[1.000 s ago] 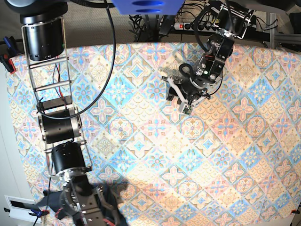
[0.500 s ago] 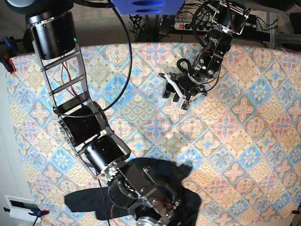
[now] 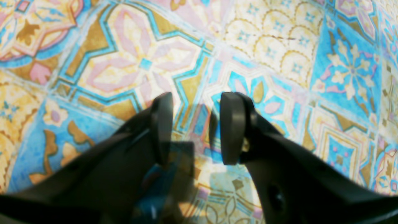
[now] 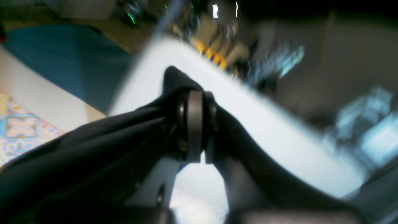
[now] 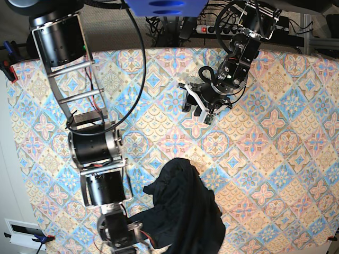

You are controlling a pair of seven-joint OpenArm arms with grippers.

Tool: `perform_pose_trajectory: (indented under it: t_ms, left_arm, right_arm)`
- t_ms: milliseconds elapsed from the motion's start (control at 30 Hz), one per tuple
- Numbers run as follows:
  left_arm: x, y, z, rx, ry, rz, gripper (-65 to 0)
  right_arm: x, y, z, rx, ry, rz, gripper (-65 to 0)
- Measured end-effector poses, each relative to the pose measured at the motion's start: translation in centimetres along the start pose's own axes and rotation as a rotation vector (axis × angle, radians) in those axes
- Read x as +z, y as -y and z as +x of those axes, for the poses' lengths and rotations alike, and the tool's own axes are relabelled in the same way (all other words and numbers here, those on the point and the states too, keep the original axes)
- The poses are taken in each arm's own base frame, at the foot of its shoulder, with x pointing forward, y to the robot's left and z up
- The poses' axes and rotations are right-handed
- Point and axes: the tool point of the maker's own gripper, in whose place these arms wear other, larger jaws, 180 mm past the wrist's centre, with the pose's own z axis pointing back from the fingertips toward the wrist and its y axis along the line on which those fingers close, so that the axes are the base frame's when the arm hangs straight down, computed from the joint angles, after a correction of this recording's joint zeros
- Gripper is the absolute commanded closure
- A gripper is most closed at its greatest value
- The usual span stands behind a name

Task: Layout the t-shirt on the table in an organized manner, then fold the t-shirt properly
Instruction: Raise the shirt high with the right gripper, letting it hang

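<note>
Two grippers are in play: the right gripper is clamped on black t-shirt fabric, apparently to carry the bunched garment onto the table near its front edge. The left gripper is parted, empty, over bare cloth.

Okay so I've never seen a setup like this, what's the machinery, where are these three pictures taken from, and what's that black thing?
It's a two-armed robot over a table covered in pastel patterned cloth. One picture looks down from above; the other two come from cameras on each wrist. The black thing is a long-sleeved t-shirt, bunched at the near edge. The right end effector is shut on its fabric, as its wrist view shows. The left end effector is open and holds nothing, poised over bare cloth farther back; its wrist view shows only patterned cloth between its fingers.
</note>
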Motion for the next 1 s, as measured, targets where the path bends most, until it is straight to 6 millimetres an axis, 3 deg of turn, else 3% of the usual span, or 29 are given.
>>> perform_pose_trajectory:
  t_ms: [67, 133, 200, 233, 333, 367, 433, 500, 567, 633, 767, 833, 933, 1000]
  left_arm:
    - [0.0, 0.0, 0.0, 0.000, 0.001, 0.000, -24.0]
    - [-0.1, 0.4, 0.2, 0.006, 0.007, -0.006, -24.0]
    - [-0.3, 0.7, 0.3, 0.014, 0.009, -0.005, -24.0]
    - [-0.3, 0.7, 0.3, 0.012, 0.011, -0.002, -24.0]
    - [-0.3, 0.8, 0.2, 0.013, 0.008, -0.008, -24.0]
    - [-0.3, 0.8, 0.0, 0.014, 0.006, -0.008, -24.0]
    - [-0.2, 0.9, -0.3, 0.020, 0.010, -0.007, -24.0]
    - [-0.1, 0.8, -0.4, 0.025, 0.021, -0.005, -24.0]
    - [0.0, 0.8, -0.7, 0.025, 0.011, -0.005, -24.0]
    - [0.1, 0.8, -0.9, 0.029, 0.011, -0.004, -24.0]
    - [0.1, 0.8, -1.3, 0.030, 0.008, -0.001, -24.0]
    - [0.0, 0.6, -1.6, 0.036, 0.008, 0.002, -24.0]
    - [-0.4, 0.3, -1.8, 0.055, 0.037, -0.002, -24.0]
    - [-0.7, 0.1, -1.8, 0.063, 0.068, -0.004, -24.0]
  right_arm:
    - [-0.6, 0.0, -6.2, -0.063, -0.134, 0.010, 0.0]
    - [-0.1, -1.2, -9.3, -0.053, -0.181, 0.027, 0.0]
    - [0.2, -3.0, -8.4, -0.010, -0.186, 0.063, 0.0]
    - [0.1, -3.0, -6.1, 0.000, -0.138, 0.062, 0.0]
    - [-0.1, -0.9, 1.2, -0.005, 0.020, 0.013, 0.0]
    - [0.0, -0.2, 1.6, -0.031, 0.023, -0.001, 0.0]
    - [0.1, 1.0, -0.6, -0.094, -0.064, -0.022, 0.0]
    - [0.6, 1.9, -5.4, -0.165, -0.214, -0.042, 0.0]
    - [1.7, 3.1, -8.7, -0.237, -0.320, -0.069, 0.0]
    - [2.5, 5.1, -7.3, -0.274, -0.296, -0.110, 0.0]
    - [5.0, 10.6, 2.7, -0.289, -0.059, -0.222, 0.0]
    - [6.9, 12.4, 6.4, -0.271, 0.046, -0.262, 0.0]
    - [8.7, 12.8, 8.6, -0.198, 0.108, -0.283, 0.0]
    - [9.4, 12.1, 7.8, -0.140, 0.145, -0.287, 0.0]
